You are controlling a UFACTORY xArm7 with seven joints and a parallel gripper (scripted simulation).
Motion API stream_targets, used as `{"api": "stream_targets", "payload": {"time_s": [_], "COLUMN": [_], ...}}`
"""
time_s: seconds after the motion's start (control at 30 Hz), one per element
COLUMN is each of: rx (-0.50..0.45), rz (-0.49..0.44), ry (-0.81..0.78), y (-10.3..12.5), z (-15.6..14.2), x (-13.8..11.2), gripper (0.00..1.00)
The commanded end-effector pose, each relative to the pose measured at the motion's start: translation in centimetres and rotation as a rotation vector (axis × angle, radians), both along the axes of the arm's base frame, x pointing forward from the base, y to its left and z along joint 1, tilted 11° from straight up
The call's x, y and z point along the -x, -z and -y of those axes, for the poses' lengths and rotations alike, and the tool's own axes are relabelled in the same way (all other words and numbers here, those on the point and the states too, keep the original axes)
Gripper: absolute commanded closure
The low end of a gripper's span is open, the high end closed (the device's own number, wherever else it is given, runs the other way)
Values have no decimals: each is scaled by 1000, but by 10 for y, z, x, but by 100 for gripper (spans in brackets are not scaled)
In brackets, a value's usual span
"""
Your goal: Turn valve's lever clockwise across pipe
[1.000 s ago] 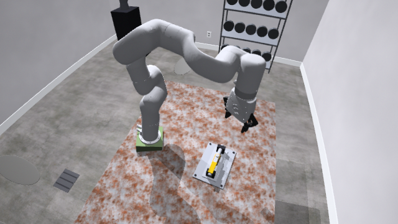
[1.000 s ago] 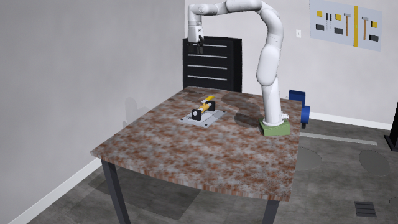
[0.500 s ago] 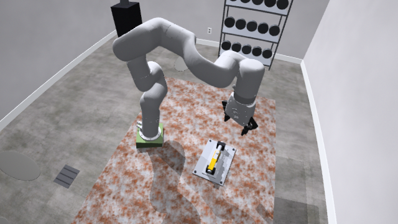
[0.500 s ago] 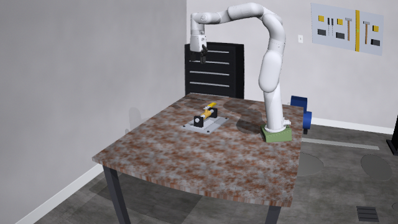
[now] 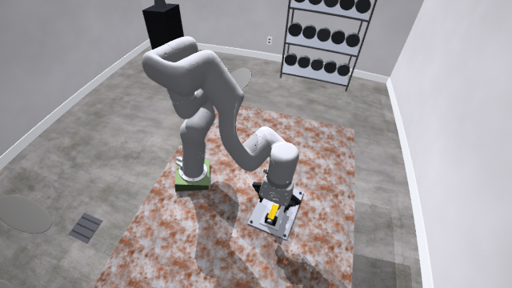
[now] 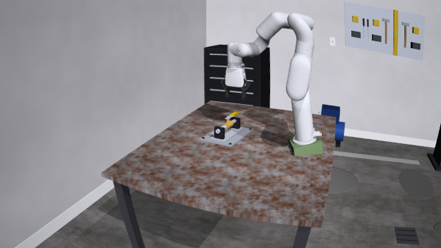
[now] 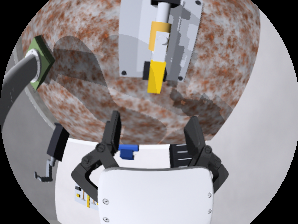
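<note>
The valve sits on a grey base plate (image 6: 227,136) on the table, toward its far left part. Its yellow lever (image 6: 230,116) is a flat strip lying along the pipe, which runs between black brackets (image 6: 218,131). The lever also shows in the top view (image 5: 272,212) and in the wrist view (image 7: 157,56). My gripper (image 6: 236,92) is open and empty. It points down and hangs well above the far end of the valve, touching nothing. In the wrist view the open fingers frame the table below the plate (image 7: 158,35).
The arm's green base block (image 6: 306,146) stands on the table to the right of the valve. A black drawer cabinet (image 6: 238,76) stands behind the table. A rack of dark balls (image 5: 326,38) stands at the far wall.
</note>
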State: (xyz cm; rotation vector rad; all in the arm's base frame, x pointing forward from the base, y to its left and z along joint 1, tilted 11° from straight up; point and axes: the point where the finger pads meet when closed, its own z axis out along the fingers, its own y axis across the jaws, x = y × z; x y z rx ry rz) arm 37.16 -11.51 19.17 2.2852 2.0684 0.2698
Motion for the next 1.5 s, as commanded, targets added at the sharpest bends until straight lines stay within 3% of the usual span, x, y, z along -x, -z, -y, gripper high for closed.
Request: {"api": "stream_targets", "payload": {"time_s": [0.0, 0.03, 0.07, 1.47], "rx": [5, 5, 5, 5], "rz": [12, 12, 12, 12], "ry": [-6, -6, -6, -6], "y": [3, 3, 3, 3], "z": [2, 2, 2, 2], "x": [-1, -1, -1, -1], "gripper": [0, 0, 100, 100]}}
